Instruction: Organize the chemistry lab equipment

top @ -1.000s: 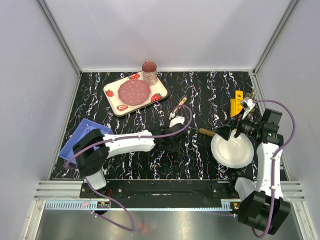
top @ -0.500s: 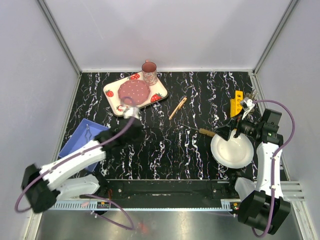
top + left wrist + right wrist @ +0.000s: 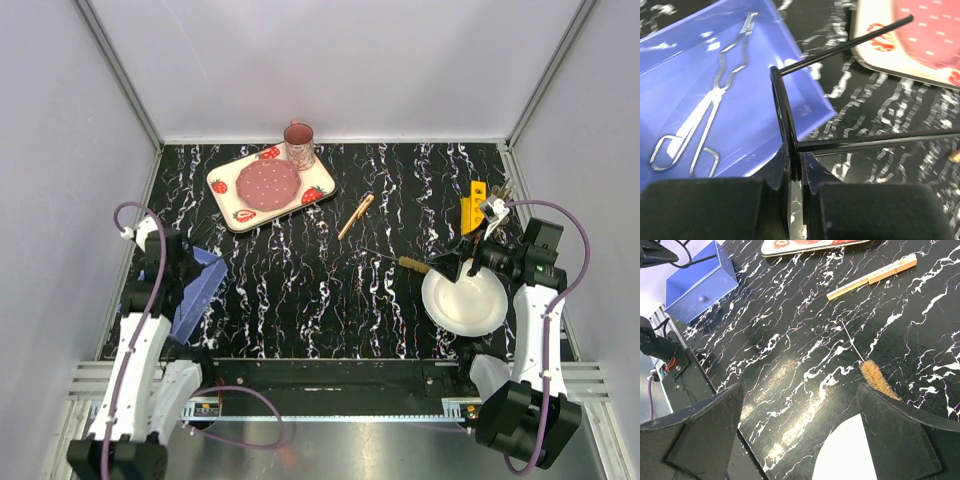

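Note:
My left gripper (image 3: 797,175) is shut on a thin black wire ring (image 3: 782,115) with two long straight rods, held at the right rim of the blue tray (image 3: 675,65). A bent metal wire tong (image 3: 715,110) lies in that tray. In the top view the left gripper (image 3: 197,240) is at the far left over the tray (image 3: 205,290). My right gripper (image 3: 805,440) is open and empty, above the far-left edge of the white plate (image 3: 847,455). A wire-handled bristle brush (image 3: 879,381) lies just left of the plate. A wooden clip (image 3: 872,276) lies mid-table. Test tubes show at the yellow holder.
The strawberry tray (image 3: 270,188) with the pink mug (image 3: 298,144) stands at the back. A yellow holder (image 3: 472,206) sits at the right, behind the right gripper (image 3: 452,266). The brush (image 3: 410,264) and wooden clip (image 3: 356,215) lie on the black marbled table.
My left arm has swung from the middle of the table back to the far left, over the blue tray. The right arm has not moved.

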Controlling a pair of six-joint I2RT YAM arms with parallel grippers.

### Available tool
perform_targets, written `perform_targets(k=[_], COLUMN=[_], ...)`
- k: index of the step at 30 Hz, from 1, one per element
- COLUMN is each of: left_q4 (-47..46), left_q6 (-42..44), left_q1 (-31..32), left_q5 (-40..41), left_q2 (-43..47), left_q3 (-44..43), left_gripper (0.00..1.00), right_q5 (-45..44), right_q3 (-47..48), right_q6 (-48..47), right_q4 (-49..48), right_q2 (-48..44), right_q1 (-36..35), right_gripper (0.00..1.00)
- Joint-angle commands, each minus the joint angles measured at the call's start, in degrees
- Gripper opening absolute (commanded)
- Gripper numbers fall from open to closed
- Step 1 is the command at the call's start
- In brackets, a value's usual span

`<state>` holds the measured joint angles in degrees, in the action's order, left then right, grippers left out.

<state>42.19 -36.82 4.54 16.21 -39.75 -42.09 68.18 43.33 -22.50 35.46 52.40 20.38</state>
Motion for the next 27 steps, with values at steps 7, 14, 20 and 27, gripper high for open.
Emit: perform_targets(k=[7, 14, 20, 27], left_q4=[2.89, 3.34, 2.10, 2.63], left_q6=[-2.91, -3.61, -2.38, -1.06], left_q1=[-18.86, -26.76, -32.13, -32.57], left_q5=[-7.51, -4.87, -9.08, -11.64], left_q2=[-10.43, -11.58, -12.46, -13.78], left_q3=[-5.02, -3.10, 0.33, -0.36], left_gripper=[0.00, 0.00, 0.10, 0.43], right_q5=[0.46, 0.37, 0.46, 0.28], right_q3=[1.32, 1.40, 1.32, 1.32], right_q6=[-1.49, -1.67, -1.67, -1.76], right_q4=[0.31, 0.40, 0.48, 0.57], right_q2=[-0.72, -0.63, -0.55, -0.55], right_q1=[-0.34, -0.34, -0.34, -0.25], right_gripper=[1.00, 1.00, 1.00, 1.00])
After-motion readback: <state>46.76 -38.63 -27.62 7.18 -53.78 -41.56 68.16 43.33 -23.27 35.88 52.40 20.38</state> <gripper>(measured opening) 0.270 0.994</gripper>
